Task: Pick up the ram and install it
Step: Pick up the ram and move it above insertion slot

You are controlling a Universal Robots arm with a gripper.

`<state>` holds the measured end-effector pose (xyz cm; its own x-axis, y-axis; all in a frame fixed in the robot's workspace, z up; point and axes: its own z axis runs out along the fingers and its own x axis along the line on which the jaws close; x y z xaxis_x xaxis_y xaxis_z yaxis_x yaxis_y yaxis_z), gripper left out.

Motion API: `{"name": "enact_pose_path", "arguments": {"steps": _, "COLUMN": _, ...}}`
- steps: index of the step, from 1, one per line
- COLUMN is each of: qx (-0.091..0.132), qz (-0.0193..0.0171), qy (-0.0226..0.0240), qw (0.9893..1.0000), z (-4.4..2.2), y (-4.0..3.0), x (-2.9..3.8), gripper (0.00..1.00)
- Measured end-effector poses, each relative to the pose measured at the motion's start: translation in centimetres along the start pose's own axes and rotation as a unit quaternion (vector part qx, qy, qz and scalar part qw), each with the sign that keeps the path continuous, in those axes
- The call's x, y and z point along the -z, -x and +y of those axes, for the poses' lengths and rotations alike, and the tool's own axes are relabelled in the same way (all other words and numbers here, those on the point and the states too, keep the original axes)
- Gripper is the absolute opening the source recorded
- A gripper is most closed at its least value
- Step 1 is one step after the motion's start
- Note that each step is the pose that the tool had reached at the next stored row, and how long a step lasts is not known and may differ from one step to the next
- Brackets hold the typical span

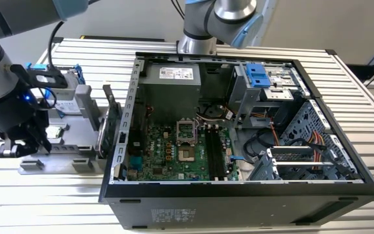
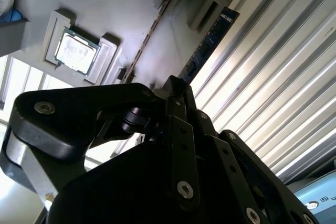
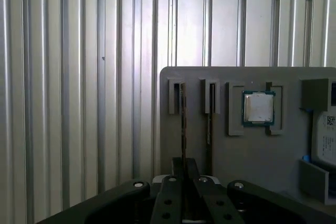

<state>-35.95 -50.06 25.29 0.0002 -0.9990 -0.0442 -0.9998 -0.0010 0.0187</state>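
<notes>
Tool (image 3: 185, 165) fingers drawn together, gripping a ram stick; in the exterior view it hangs at 9 o'clock of the open computer case (image 1: 239, 202), over the grey holder (image 3: 252, 163) on the surface (image 1: 44, 200). The ram (image 3: 183, 114) is held on edge, out of its holder slot, in line with the tool tips; second stick (image 3: 211, 114) just beside.

Computer case wall (image 1: 133, 112) stands well away from the upright ram (image 1: 114, 124).

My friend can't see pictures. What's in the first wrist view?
A black gripper holds a ram stick on edge over a grey holder, with a second stick in the next slot. A square silver chip sits in a pocket of the same holder, which lies on a ribbed metal table.
</notes>
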Motion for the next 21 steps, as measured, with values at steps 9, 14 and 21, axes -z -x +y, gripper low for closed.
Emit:
{"name": "enact_pose_path", "arguments": {"steps": 9, "qx": 0.0, "qz": 0.0, "qy": 0.0, "qw": 1.0, "z": 0.01, "y": 0.03, "x": 0.64, "gripper": 0.0}}
{"name": "enact_pose_path", "arguments": {"steps": 14, "qx": 0.0, "qz": 0.0, "qy": 0.0, "qw": 1.0, "z": 0.02, "y": 0.05, "x": 1.05, "gripper": 0.0}}
{"name": "enact_pose_path", "arguments": {"steps": 21, "qx": 0.0, "qz": 0.0, "qy": 0.0, "qw": 1.0, "z": 0.03, "y": 0.08, "x": 1.77, "gripper": 0.0}}
